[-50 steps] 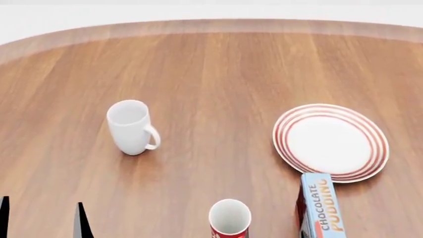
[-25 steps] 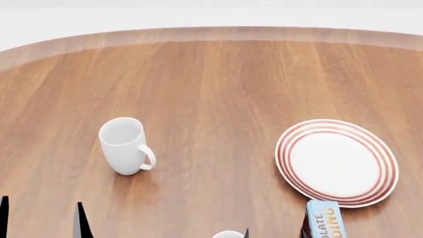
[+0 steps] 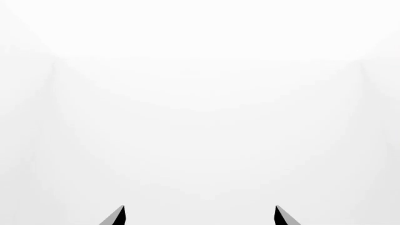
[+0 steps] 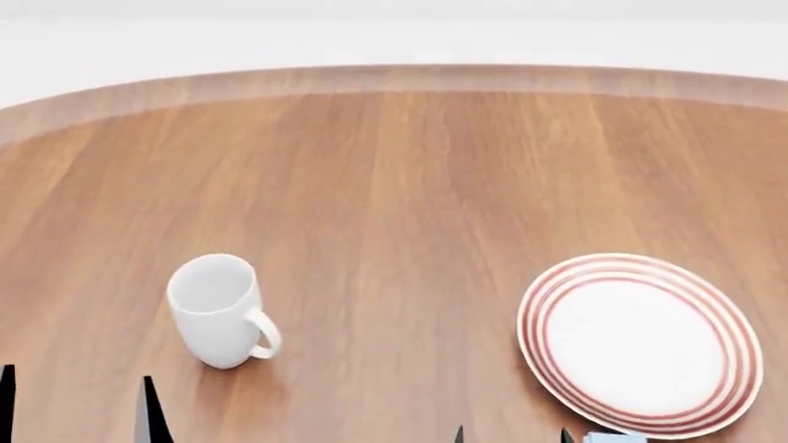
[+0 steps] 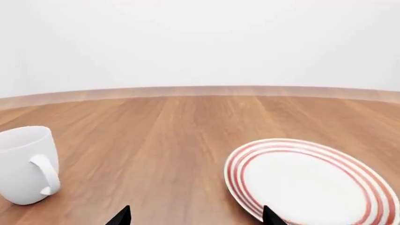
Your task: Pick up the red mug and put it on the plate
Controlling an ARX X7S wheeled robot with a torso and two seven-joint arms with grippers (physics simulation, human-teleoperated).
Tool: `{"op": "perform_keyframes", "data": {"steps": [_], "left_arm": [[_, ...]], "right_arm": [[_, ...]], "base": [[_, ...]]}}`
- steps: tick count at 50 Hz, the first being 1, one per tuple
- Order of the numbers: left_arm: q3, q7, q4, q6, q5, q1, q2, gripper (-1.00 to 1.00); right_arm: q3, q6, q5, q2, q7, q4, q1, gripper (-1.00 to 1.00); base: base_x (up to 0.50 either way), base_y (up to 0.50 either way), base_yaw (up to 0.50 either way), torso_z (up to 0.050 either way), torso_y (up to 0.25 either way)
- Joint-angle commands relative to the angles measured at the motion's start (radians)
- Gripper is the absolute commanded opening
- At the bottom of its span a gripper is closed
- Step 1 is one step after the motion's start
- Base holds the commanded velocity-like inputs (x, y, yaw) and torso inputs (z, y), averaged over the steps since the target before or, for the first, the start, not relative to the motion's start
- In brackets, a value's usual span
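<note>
Round wooden table (image 4: 407,185) under blank white walls. Empty plate (image 4: 638,343) at lower right of head view; plain white mug (image 4: 220,311) empty, lower left. Red mug nowhere in view, presumably below the bottom edge. Right gripper (image 5: 195,216) tips apart, nearer the plate; left gripper (image 3: 198,216) likewise spread, facing blank white.

Item: round wooden table (image 4: 407,185), warm brown grain running away from the viewer, paler band along its curved far edge.
Item: plain white ceramic mug (image 4: 220,312), upright on the table, handle on its near right side.
Item: pale blue box corner (image 4: 612,437), barely visible at the frame's bottom edge.
</note>
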Motion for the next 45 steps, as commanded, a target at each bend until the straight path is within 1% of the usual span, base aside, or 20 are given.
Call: {"op": "perform_keyframes", "data": {"steps": [1, 15, 27, 28, 30, 32, 33, 34, 35, 38, 45], "left_arm": [[-0.004, 0.004, 0.002, 0.0, 0.0, 0.0, 0.003, 1.0], [-0.004, 0.006, 0.003, 0.0, -0.001, 0.001, 0.003, 1.0], [-0.005, 0.007, 0.002, 0.0, -0.004, 0.001, 0.004, 1.0], [-0.005, 0.007, 0.002, 0.0, -0.004, 0.0, 0.004, 1.0], [-0.003, 0.009, -0.002, 0.0, -0.007, 0.0, 0.003, 1.0], [-0.002, 0.012, -0.003, 0.0, -0.01, 0.0, 0.003, 1.0], [-0.002, 0.013, -0.003, 0.0, -0.012, 0.0, 0.004, 1.0], [-0.003, 0.014, -0.003, 0.0, -0.012, 0.0, 0.004, 1.0], [-0.002, 0.017, -0.002, 0.0, -0.013, 0.0, 0.004, 1.0], [-0.004, 0.019, -0.002, 0.0, -0.014, 0.0, 0.005, 1.0], [-0.007, 0.019, 0.002, 0.0, -0.012, 0.0, 0.007, 1.0]], "right_arm": [[-0.004, 0.0, 0.003, 0.003, 0.004, -0.003, 0.0, 1.0], [-0.007, 0.0, 0.005, 0.005, 0.012, 0.002, 0.002, 1.0], [-0.017, 0.009, -0.006, 0.009, 0.022, 0.002, 0.007, 1.0], [-0.011, -0.012, -0.004, 0.006, 0.025, 0.0, 0.003, 1.0], [-0.033, -0.006, -0.062, 0.023, 0.043, -0.032, -0.008, 1.0], [-0.029, 0.015, -0.031, 0.04, 0.04, -0.134, -0.033, 1.0], [-0.027, 0.071, -0.024, 0.059, 0.058, -0.228, -0.046, 1.0], [-0.032, 0.086, -0.039, 0.066, 0.067, -0.252, -0.047, 1.0], [-0.044, 0.145, -0.057, 0.087, 0.084, -0.341, -0.061, 1.0], [-0.053, 0.196, -0.072, 0.109, 0.103, -0.43, -0.084, 1.0], [-0.058, 0.188, -0.104, 0.155, 0.129, -0.548, -0.181, 1.0]], "base": [[0.2, 0.0, 0.0, 0.0, 0.0], [0.19, 0.0, 0.0, 0.0, 0.001], [0.02, 0.0, 0.0, 0.0, 0.0], [0.0, 0.0, 0.0, 0.0, 0.0], [0.0, 0.0, 0.0, 0.0, 0.0], [0.0, 0.0, 0.0, 0.0, 0.0], [0.0, 0.0, 0.0, 0.0, 0.0], [0.0, 0.0, 0.0, 0.0, 0.0], [0.0, 0.0, 0.0, 0.0, 0.0], [0.0, 0.0, 0.0, 0.0, 0.0], [0.0, 0.0, 0.0, 0.0, 0.0]]}}
